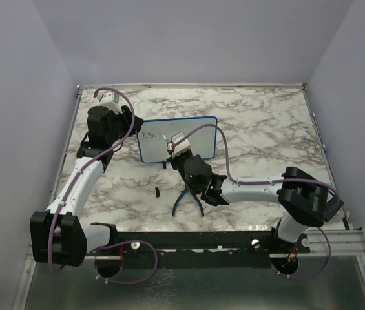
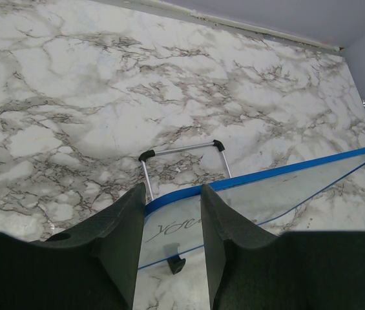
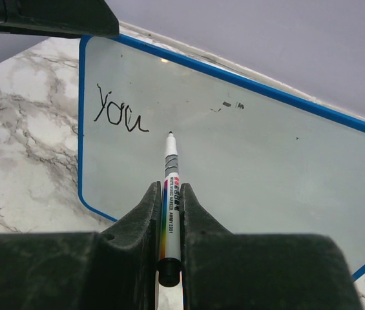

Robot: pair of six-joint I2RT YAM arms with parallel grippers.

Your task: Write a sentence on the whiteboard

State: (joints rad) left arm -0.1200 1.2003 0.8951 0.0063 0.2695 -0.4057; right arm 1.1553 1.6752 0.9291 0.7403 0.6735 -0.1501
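The whiteboard [image 1: 198, 132] with its blue frame stands tilted at the middle of the table. It also shows in the left wrist view [image 2: 279, 187] and the right wrist view [image 3: 266, 168]. The word "you" [image 3: 119, 113] is written in black at its upper left. My right gripper [image 3: 170, 187] is shut on a white marker [image 3: 170, 200], whose tip is at the board just right of "you". My left gripper [image 2: 172, 194] holds the board's top edge near its left corner. In the top view it [image 1: 129, 131] is at the board's left side.
Blue-handled pliers [image 1: 188, 200] lie on the marble table [image 1: 266, 123] in front of the board, under my right arm. A small black piece [image 1: 157, 192] lies to their left. The board's wire stand [image 2: 182, 150] rests behind it. Walls close three sides.
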